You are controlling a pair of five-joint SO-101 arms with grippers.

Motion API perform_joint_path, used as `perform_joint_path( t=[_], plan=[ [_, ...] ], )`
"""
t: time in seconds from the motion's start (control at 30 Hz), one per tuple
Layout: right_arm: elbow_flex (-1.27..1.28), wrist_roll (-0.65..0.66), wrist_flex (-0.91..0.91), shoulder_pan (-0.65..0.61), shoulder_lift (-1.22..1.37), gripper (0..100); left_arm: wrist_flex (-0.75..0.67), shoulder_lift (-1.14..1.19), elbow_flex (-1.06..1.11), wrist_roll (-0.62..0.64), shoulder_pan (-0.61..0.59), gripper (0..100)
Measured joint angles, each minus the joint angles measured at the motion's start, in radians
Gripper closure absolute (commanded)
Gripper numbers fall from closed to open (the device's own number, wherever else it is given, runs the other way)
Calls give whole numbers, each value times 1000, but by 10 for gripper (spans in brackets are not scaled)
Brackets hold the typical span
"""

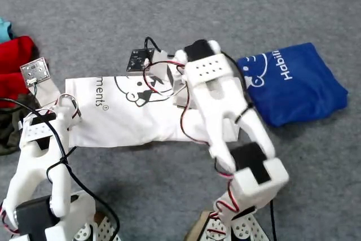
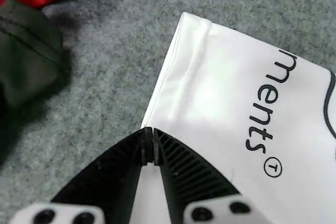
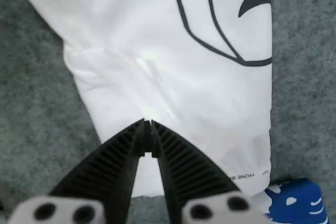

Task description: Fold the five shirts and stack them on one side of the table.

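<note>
Left claw (image 2: 148, 148) pinched shut on the stitched edge of the white shirt (image 2: 226, 93) — right claw (image 3: 147, 140) closed and empty above the cloth below its print. Shirt lay spread mid-surface (image 1: 169, 184), folded blue shirt (image 1: 293, 83) on its right, red shirt (image 1: 14, 60) at the left edge.

Soft, even light from overhead. The white shirt (image 3: 157, 77) glares brightest just ahead of my right pincer (image 3: 147, 129); faint shadows lie on the grey bench (image 1: 169, 21).
</note>
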Motion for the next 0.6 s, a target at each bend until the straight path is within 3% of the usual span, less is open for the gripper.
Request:
perform_joint_path(
  t=[0.17, 0.43, 0.6],
  plan=[
    [74, -23, 21, 3, -52, 995, 0, 0, 0, 0, 0, 981],
    [322, -74, -256, -23, -52, 994, 0, 0, 0, 0, 0, 981],
    [339, -78, -393, -2, 49, 995, 0, 0, 0, 0, 0, 981]
  ],
)
